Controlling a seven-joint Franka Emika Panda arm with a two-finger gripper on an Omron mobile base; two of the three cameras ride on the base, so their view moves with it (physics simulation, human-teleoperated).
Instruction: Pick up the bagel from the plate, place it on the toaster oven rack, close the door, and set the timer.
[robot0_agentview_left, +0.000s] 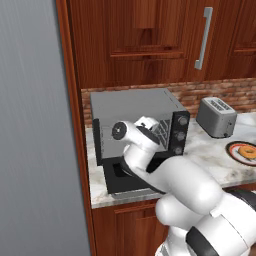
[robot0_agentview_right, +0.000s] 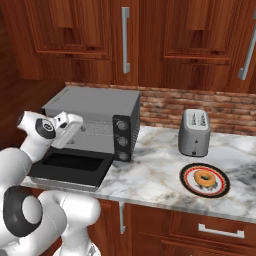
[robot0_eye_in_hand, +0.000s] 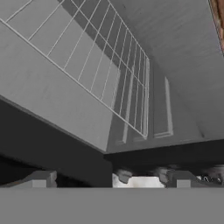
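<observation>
One bagel (robot0_agentview_right: 204, 177) on the plate (robot0_agentview_right: 188, 182), well apart from the empty, wide-open gripper (robot0_eye_in_hand: 109, 178) by the toaster oven rack (robot0_eye_in_hand: 98, 57).

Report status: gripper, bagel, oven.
Gripper open, empty, at oven mouth. Bagel on plate. Door down, rack bare.

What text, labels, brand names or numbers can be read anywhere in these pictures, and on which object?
None can be read.
Toaster oven: the panel by its three knobs bears no readable marks.
Toaster: no brand visible.
Plate: a decorative band, no letters.
</observation>
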